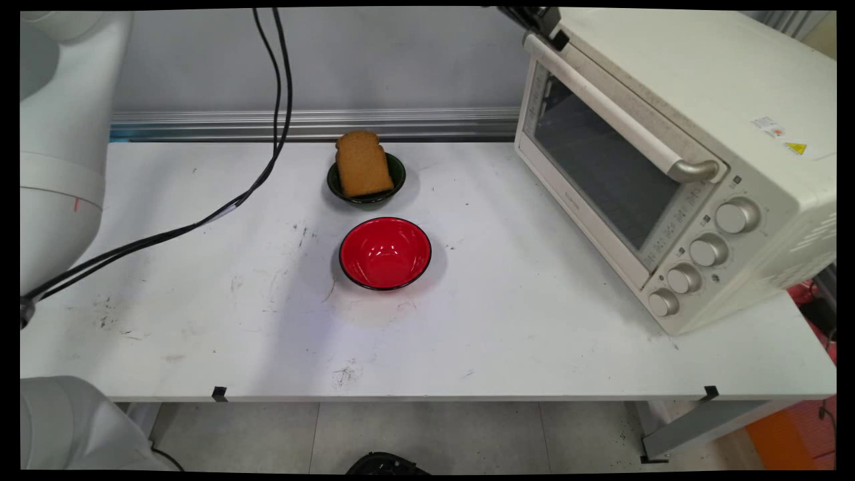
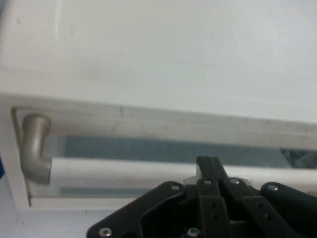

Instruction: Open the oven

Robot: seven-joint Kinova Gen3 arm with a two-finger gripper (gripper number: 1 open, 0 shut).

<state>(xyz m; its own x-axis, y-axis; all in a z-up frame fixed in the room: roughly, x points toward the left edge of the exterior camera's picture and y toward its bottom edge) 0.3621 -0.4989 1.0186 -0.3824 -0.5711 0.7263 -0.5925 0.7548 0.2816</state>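
We see the gripper [image 1: 542, 21] at the far end of the toaster oven's door handle [image 1: 618, 115]; one black finger [image 2: 210, 166] lies across the bar, and the claw is shut. The toaster oven [image 1: 674, 153], cream with four knobs, stands at the tabletop's right edge, door closed. We judge the handle rigid, smooth and likely slippery, best gripped mid-bar. A bread slice [image 1: 363, 163] leans in a dark green bowl [image 1: 397, 175] near the far edge; a red bowl [image 1: 385, 252] sits just in front.
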